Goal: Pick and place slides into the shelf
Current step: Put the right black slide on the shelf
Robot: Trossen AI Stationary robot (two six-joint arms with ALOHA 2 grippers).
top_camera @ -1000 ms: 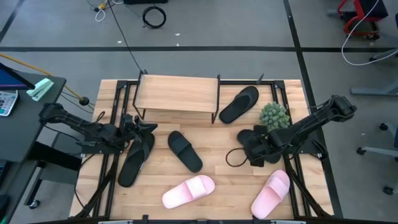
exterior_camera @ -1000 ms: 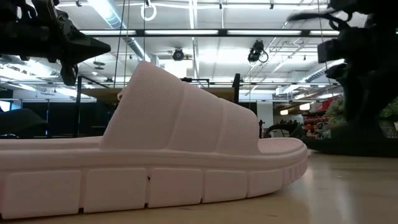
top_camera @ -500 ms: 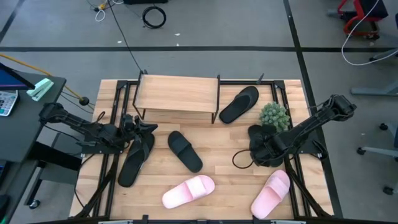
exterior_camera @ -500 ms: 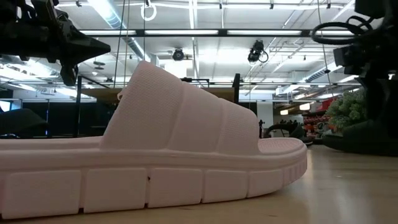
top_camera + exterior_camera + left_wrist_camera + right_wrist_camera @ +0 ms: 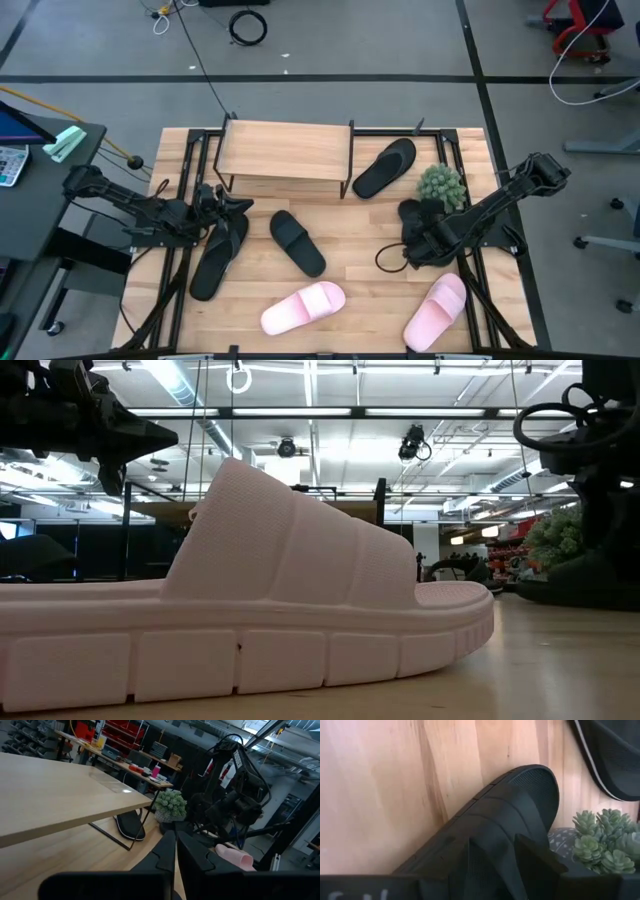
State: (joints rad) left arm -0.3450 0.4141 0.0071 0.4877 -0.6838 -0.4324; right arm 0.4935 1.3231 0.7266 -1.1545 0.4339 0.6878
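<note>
Four black slides lie on the table. One (image 5: 385,168) lies right of the shelf (image 5: 285,150), one (image 5: 297,243) in the middle and one (image 5: 215,255) at the left. The fourth (image 5: 520,785) lies beside the potted plant (image 5: 440,185). Two pink slides (image 5: 303,307) (image 5: 436,311) rest near the front edge. My right gripper (image 5: 507,865) stands open, pointing steeply down at the strap of the slide by the plant. My left gripper (image 5: 174,851) is shut, level and holding nothing, above the left black slide near the shelf's left legs. My right gripper has its fingers (image 5: 535,860) at the strap (image 5: 490,830) of the black slide beside the plant, coming from above. I cannot tell whether they touch it. The slide lies on the table.
The plant stands close to my right gripper, on its far side. The shelf's thin black legs (image 5: 345,185) stand beside the far black slide. Black frame rails run along both table sides. The nearer pink slide (image 5: 250,610) fills the low view.
My right gripper has tipped steeper and swung a little toward the table's right edge, over the black slide by the plant; its cable loop has followed.
</note>
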